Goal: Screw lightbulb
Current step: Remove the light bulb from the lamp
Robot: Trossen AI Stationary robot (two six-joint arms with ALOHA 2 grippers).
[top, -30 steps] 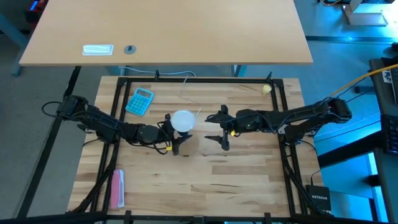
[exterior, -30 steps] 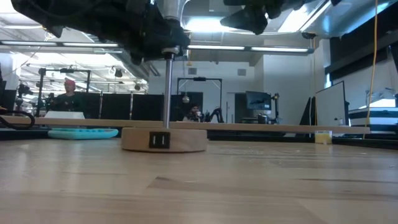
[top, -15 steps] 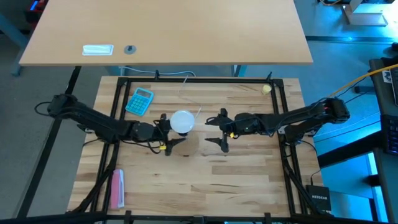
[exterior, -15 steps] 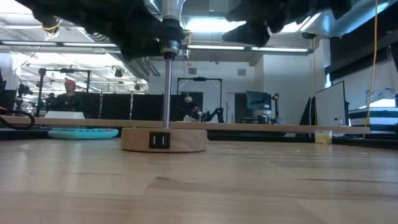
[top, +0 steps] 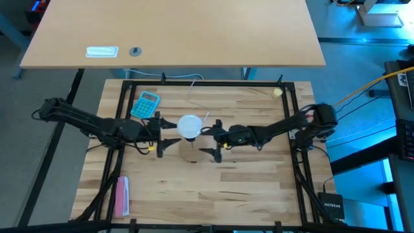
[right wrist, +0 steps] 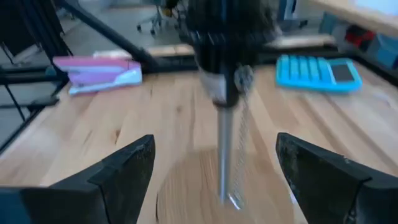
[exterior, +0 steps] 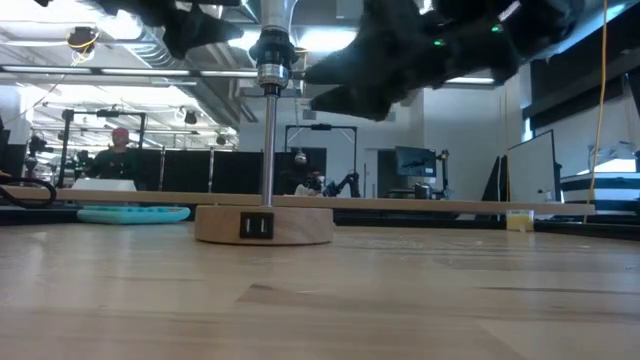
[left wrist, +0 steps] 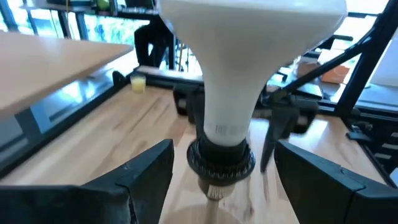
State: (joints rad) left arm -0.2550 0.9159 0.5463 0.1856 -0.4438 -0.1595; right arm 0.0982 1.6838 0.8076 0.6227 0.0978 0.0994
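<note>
Fingers of both grippers stand spread and empty in the high view, the left gripper (top: 160,134) and right gripper (top: 208,140) flanking the lightbulb (top: 189,126), which sits atop the lamp stand over the tabletop (top: 246,188). The low and right wrist views show the stand's metal pole (exterior: 269,150) rising from a wooden disc (exterior: 264,224). Left wrist and low views both show the bulb's neck seated in the black socket (left wrist: 221,158), untouched by either finger.

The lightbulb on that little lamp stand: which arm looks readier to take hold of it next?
Probably the left: its open claw flanks the lightbulb at the neck. The right claw, also open, faces the lamp's pole below.
</note>
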